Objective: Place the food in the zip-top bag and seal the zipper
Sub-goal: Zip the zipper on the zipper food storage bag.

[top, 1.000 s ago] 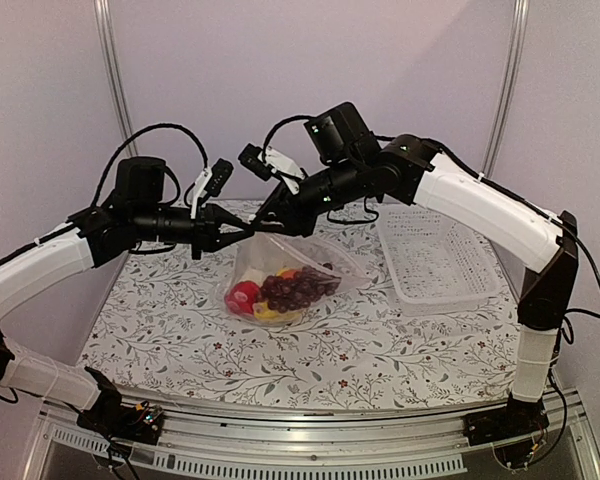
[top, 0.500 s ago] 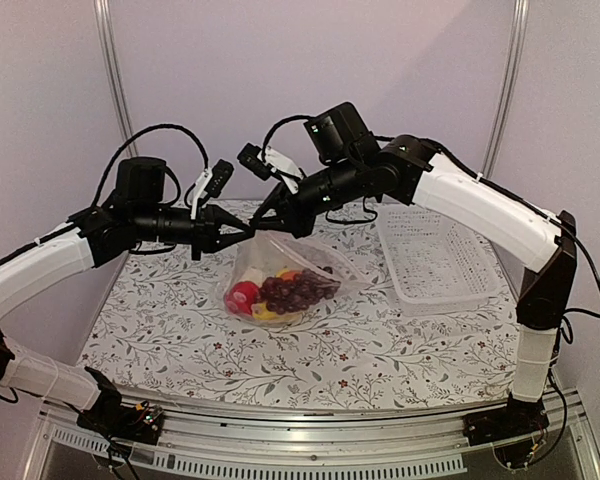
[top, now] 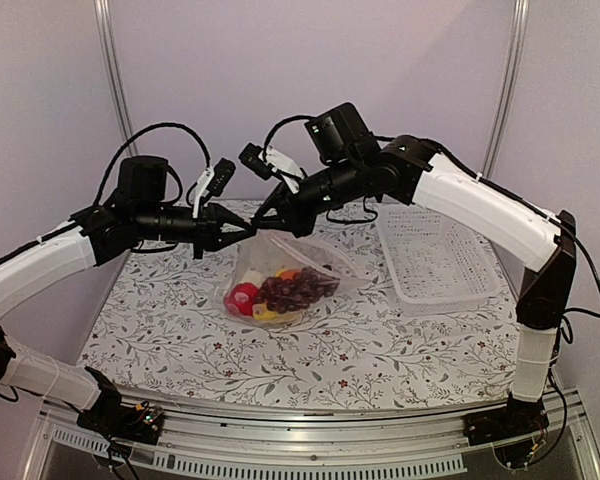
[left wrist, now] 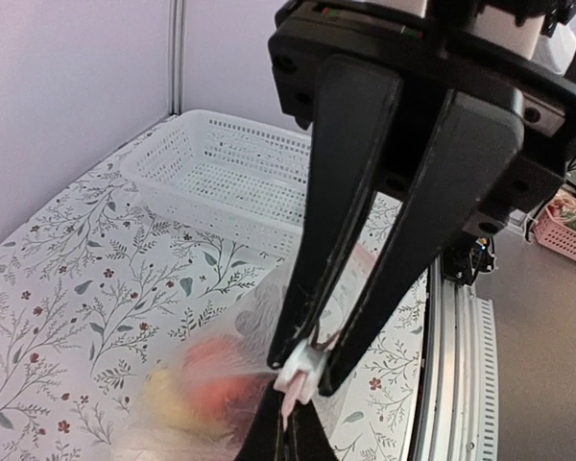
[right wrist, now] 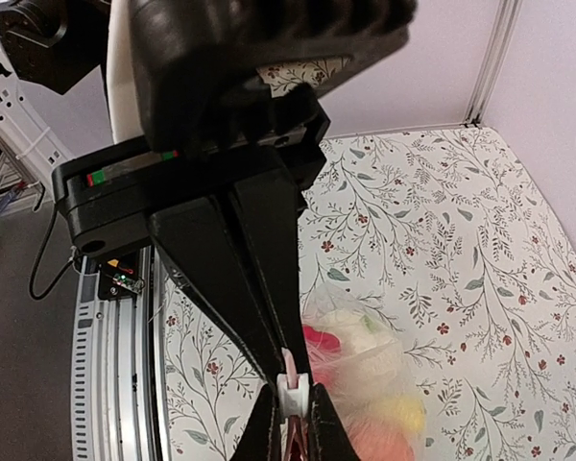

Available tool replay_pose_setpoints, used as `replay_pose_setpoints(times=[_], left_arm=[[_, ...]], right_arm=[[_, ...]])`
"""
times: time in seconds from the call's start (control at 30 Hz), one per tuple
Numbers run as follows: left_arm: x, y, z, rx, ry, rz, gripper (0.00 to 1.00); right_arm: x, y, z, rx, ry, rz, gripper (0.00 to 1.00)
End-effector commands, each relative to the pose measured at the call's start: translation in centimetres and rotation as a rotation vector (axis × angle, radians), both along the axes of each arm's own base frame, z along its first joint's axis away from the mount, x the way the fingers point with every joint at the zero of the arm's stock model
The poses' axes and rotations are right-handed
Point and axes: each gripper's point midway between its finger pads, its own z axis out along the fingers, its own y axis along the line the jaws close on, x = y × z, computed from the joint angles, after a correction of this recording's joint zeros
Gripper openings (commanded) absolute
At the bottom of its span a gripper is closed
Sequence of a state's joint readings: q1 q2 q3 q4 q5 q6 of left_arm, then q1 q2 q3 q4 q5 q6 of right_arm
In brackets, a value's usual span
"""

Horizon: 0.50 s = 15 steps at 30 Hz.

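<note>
Clear, crinkly plastic of the zip-top bag [top: 315,262] stands in a peak at the middle of the table [top: 380,350]. Its lower part rests on the flowered cloth and its mouth edge is drawn up and to the left. The food lies inside at the bottom: a dark red grape bunch [top: 298,290] in front, a red piece [top: 243,294] at the left, a yellow piece [top: 267,313] beneath them and an orange ball [top: 288,273] behind the grapes. Through the plastic in the wrist views these show only as blurred red, yellow and cream patches.

At the peak a small whitish-pink bit of the zipper [left wrist: 300,376] sits between both sets of fingertips. The right gripper [left wrist: 302,363] has its fingers drawn to a narrow V and pinches that strip from above. The left gripper [right wrist: 290,382] meets it tip to tip from the other side, its fingers nearly together on the same edge. From above, the left gripper [top: 245,228] and the right gripper [top: 263,220] touch just over the bag's upper left corner, with the food hanging below and to the right of the fingertips.

A white mesh basket [top: 435,255] stands on the table right of the bag, near it but not touching.
</note>
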<state>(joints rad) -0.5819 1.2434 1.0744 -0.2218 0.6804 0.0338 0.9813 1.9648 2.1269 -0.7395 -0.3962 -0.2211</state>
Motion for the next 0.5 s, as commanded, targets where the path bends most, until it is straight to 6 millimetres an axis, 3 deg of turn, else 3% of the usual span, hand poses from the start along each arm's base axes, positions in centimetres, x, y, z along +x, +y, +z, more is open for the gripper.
replay_pose_setpoints(times=[0.0,0.17,0.43,0.47], left_arm=[[0.5,0.2,2.4,-0.026,-0.092,0.035,0.0],[1.4,1.8,3.0,-0.024,-0.13,0.108,0.0],[3.2,3.8,2.5,0.003,-0.149,0.19,0.0],[3.4,4.0,2.3,0.005,-0.148,0.198,0.0]], right_arm=[[0.3,-0.9,-1.2,-0.047,0.004,-0.039,0.0],[1.8,-4.4,-3.1,-0.125,0.082,-0.132,0.0],[2.0,-12.0,-6.6,-0.251,0.122,-0.263,0.0],[1.9,-13.1,-7.8,-0.276,0.141,-0.279,0.0]])
